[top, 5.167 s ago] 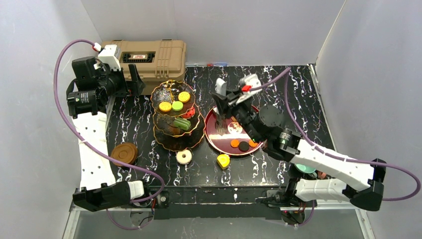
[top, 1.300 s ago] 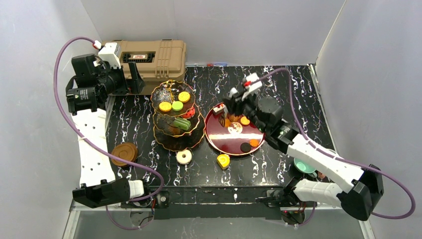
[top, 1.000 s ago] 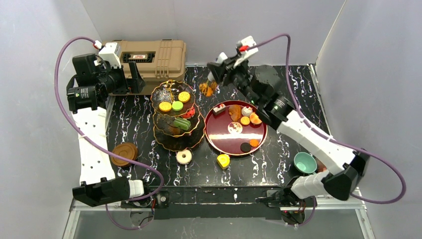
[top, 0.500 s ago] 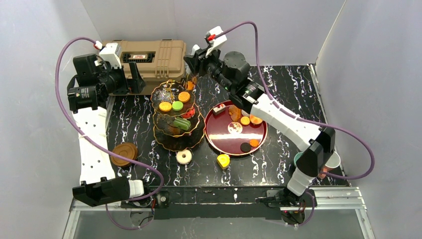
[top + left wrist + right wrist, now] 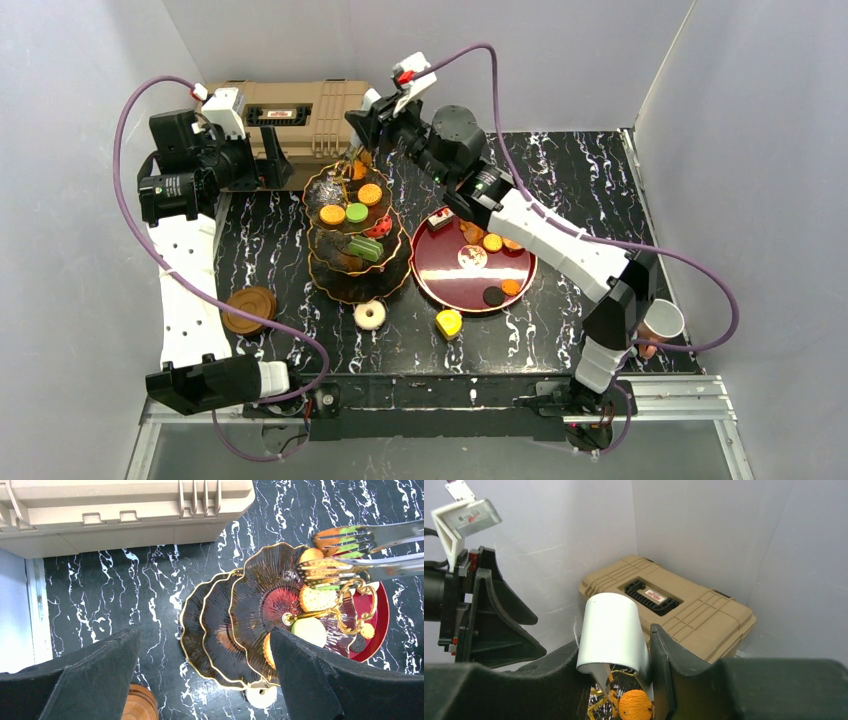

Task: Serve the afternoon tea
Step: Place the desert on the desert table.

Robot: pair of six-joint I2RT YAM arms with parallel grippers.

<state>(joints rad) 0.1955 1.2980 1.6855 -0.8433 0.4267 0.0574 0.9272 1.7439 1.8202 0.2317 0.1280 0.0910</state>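
Note:
The dark three-tier stand with gold rims holds orange, yellow and green sweets. My right gripper is shut on silver tongs, which hold an orange sweet just over the stand's top tier. In the right wrist view my gripper clamps the tongs' bend. My left gripper is open and empty, left of the stand; in its wrist view the stand and tongs show. Brown saucers sit front left. A white cup is at the far right. The teal cup is hidden.
A red round tray with several sweets lies right of the stand. A cream donut and a yellow cake lie on the table in front. The big tan case stands at the back left, right behind my left gripper.
My right arm has swung from the red tray to the back left, carrying the tongs and the orange sweet to above the stand's top tier. The left arm has barely moved.

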